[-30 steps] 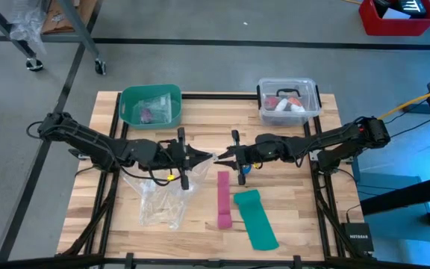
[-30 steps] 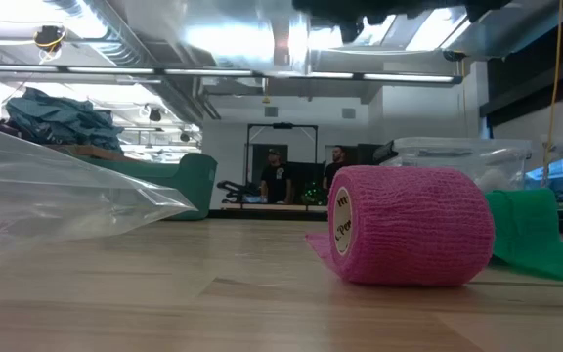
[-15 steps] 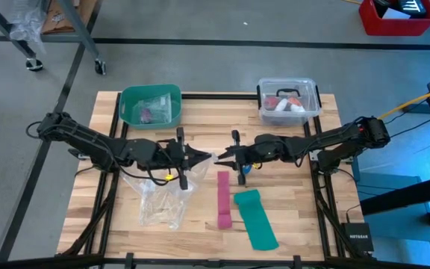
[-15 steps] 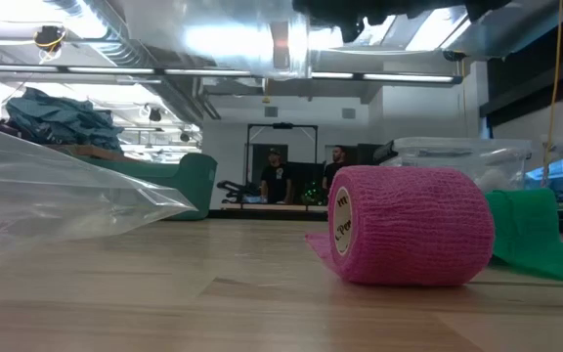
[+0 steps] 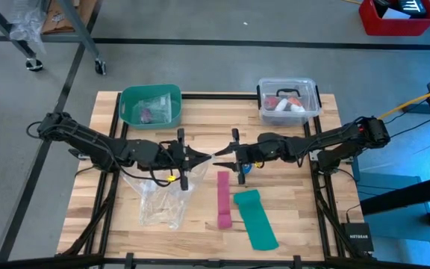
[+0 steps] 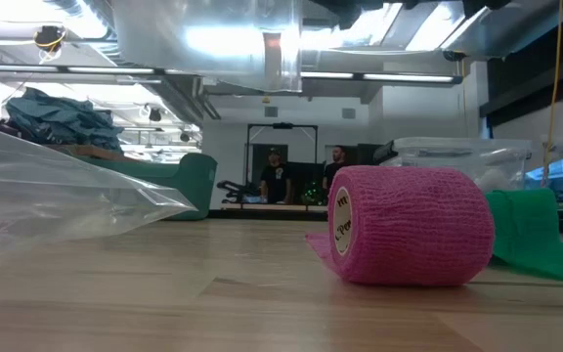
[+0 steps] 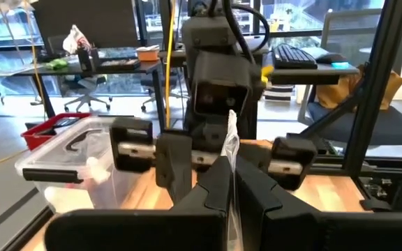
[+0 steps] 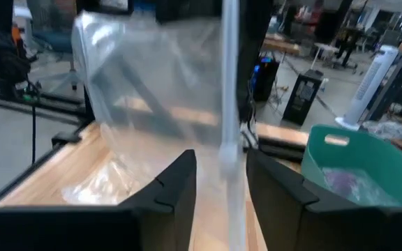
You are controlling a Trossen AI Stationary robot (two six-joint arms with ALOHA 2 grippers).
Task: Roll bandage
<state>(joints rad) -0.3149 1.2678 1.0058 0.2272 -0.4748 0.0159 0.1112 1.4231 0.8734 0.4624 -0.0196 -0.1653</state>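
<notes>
A blue roll shows partly under my right gripper. Above the table's middle my left gripper [image 5: 203,155] is shut on a clear plastic bag [image 5: 160,196], whose lower part lies on the wood. My right gripper [image 5: 222,156] faces it from the right, open. Its fingers [image 8: 176,199] stand on either side of the bag's edge strip [image 8: 230,104]. A pink strip [image 5: 223,196] lies flat, ending in a roll [image 6: 409,225] at its near end. Beside it lies a teal-green strip [image 5: 255,218]. My left gripper pinches the bag's upper edge strip [image 7: 231,150] between its two shut fingers, coming level from the table's left. The bag hangs slack below the fingers, with its lower part [image 5: 159,205] on the table. My right gripper: I cannot tell whether a finger touches the strip.
A green bin [image 5: 150,105] stands at the far left and a clear lidded box [image 5: 289,100] at the far right. The arms' frame rails [image 5: 316,179] run along both sides of the table. People stand in the room far behind the table.
My right gripper has opened around the bag's edge strip while staying in place. In the low view the raised part of the bag has swung a little to the left. The left gripper keeps its hold.
</notes>
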